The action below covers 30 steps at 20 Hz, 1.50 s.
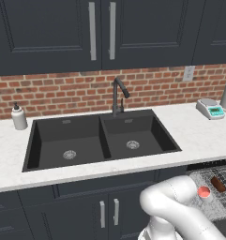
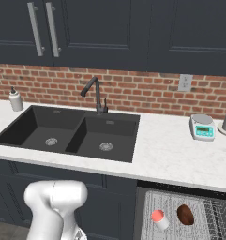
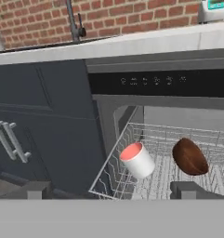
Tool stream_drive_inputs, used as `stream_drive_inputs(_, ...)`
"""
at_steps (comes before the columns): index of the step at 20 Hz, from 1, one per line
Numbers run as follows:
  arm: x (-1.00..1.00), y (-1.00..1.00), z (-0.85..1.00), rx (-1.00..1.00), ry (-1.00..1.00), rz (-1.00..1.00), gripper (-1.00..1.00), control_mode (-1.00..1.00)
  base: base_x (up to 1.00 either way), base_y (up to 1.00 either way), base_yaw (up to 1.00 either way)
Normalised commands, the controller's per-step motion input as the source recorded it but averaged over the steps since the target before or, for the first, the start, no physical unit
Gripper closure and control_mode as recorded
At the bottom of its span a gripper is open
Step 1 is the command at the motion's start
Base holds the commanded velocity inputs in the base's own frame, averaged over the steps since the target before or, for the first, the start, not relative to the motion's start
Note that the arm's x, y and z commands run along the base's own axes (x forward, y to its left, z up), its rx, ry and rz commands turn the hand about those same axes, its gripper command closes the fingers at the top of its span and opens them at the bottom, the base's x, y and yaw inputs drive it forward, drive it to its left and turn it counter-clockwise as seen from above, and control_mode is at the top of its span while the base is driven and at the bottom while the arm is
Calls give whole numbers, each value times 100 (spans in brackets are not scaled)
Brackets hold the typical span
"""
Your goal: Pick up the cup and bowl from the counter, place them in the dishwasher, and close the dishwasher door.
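1. Hand view: cup [image 3: 137, 160] and bowl [image 3: 190, 156] lie side by side in the dishwasher [image 3: 160, 86] rack [image 3: 132, 132].
2. My gripper [image 3: 111, 189] is spread, carrying nothing.
3. Remaining, I judge: reach below the rack, swing the door shut.

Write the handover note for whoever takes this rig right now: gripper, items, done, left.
Gripper: fingertips low in the hand view, wide apart, nothing between them; open.
Cup and bowl: both lying in the dishwasher wire rack, cup left of bowl, apart.
Counter: cup and bowl no longer on it.
Done: both items loaded.
Left: rack is pulled out; close the dishwasher door.
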Motion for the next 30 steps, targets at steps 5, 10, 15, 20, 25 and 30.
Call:
stream_drive_inputs(5, -63, 0, -30, 16, -34, 5, -100, -100, 0, 0, 0)
stream_drive_inputs(10, -4, -1, -36, 17, -15, 1, -100, -100, 0, 0, 0)
stream_drive_inputs(15, -11, -3, -43, 7, -15, -1, -100, -100, 0, 0, 0)
stream_drive_inputs(20, -36, -3, -19, 0, -21, -14, -100, -100, 0, 0, 0)
stream_drive_inputs(25, -23, -5, -30, 0, -13, -24, -100, -100, 0, 0, 0)
stream_drive_inputs(30, -12, -21, -17, 1, 0, -12, -100, -100, 0, 0, 0)
